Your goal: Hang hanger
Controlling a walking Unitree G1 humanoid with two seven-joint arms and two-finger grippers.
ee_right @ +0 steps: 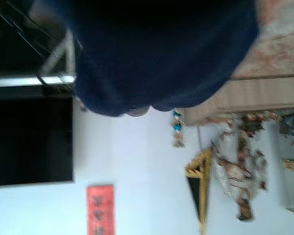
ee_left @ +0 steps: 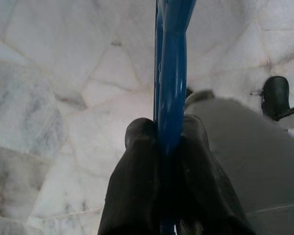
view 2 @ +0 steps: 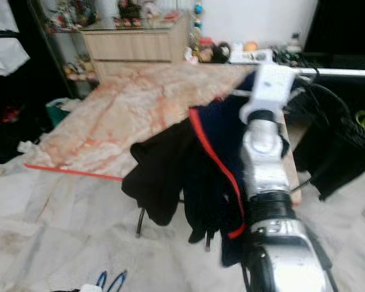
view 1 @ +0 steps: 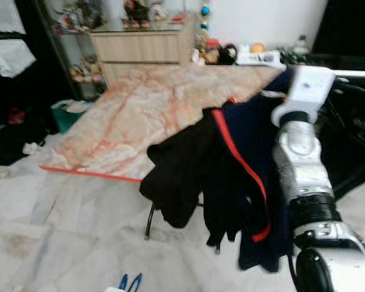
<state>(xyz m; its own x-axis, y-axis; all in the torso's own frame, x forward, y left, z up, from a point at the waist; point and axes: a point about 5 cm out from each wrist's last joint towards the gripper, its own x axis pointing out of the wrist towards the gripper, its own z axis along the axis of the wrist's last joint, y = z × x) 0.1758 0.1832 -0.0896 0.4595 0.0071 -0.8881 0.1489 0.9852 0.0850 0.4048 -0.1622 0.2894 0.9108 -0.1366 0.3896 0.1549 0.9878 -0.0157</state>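
Note:
My left gripper is shut on a blue hanger, its two black fingers clamped on the hanger's rod low over the marble floor. The hanger's blue tips poke up at the bottom edge of the left eye view. My right arm is raised, its white wrist up against a navy garment with a red stripe. That garment hangs beside a black garment over the edge of a table. Navy cloth covers the right gripper's fingers in the right wrist view.
A pink marbled table top lies behind the clothes. A thin table leg stands on the floor under them. A wooden dresser is at the back, a green bin on the left, and dark furniture on the right.

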